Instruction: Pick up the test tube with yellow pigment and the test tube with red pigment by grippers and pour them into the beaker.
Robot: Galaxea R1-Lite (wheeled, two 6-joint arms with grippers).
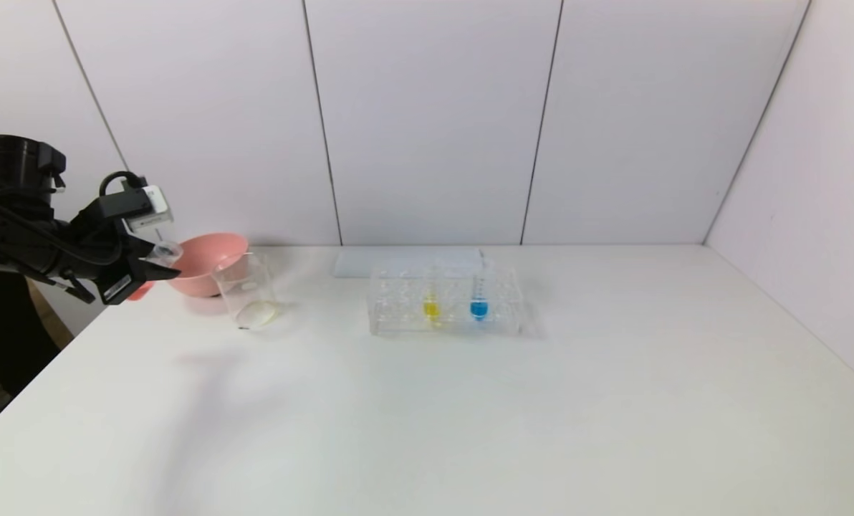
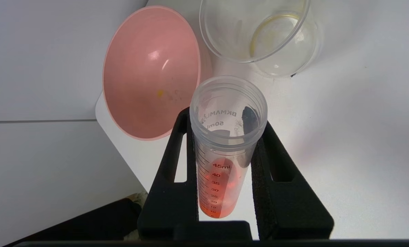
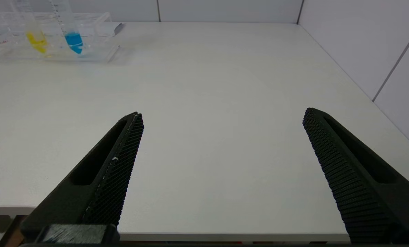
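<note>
We count three tubes: the test tube with yellow pigment (image 1: 431, 304) and a blue-liquid tube (image 1: 478, 301) upright in the clear rack (image 1: 445, 326), and the test tube with red pigment (image 2: 221, 161) clamped in our left gripper (image 2: 225, 151). That tube tilts, open mouth toward the beaker (image 1: 248, 290) and one pink bowl (image 1: 205, 261). Our right gripper (image 3: 221, 137) hovers spread wide over the table (image 1: 470, 416).

Left gripper (image 2: 225, 161) clamped on the red tube (image 2: 221, 164), black fingers (image 2: 177, 164) against both sides, open mouth facing the camera, orange-red liquid pooled at the base. Beyond it, pink bowl (image 2: 149, 72) and beaker (image 2: 259, 32) side by side on the white table (image 2: 362, 120).
</note>
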